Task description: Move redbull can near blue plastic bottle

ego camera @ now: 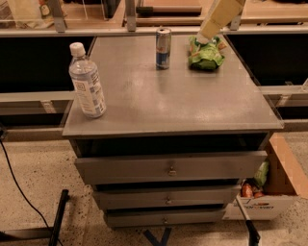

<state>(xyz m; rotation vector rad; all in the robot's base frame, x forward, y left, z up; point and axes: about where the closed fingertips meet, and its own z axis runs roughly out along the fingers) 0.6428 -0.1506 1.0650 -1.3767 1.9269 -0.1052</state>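
Observation:
The redbull can (163,48) stands upright at the back middle of the grey cabinet top (183,101). The blue plastic bottle (87,87), clear with a white cap and a blue-and-white label, stands upright near the front left corner, far from the can. My cream arm (221,14) comes in from the top right. My gripper (204,38) is at its lower end, well above the green snack bag (206,54) and to the right of the can, apart from it.
The cabinet has three drawers, the top one (168,166) slightly pulled out. A cardboard box (269,192) with items sits on the floor at the right. A black cable (14,182) and a black bar (57,218) lie on the floor at the left.

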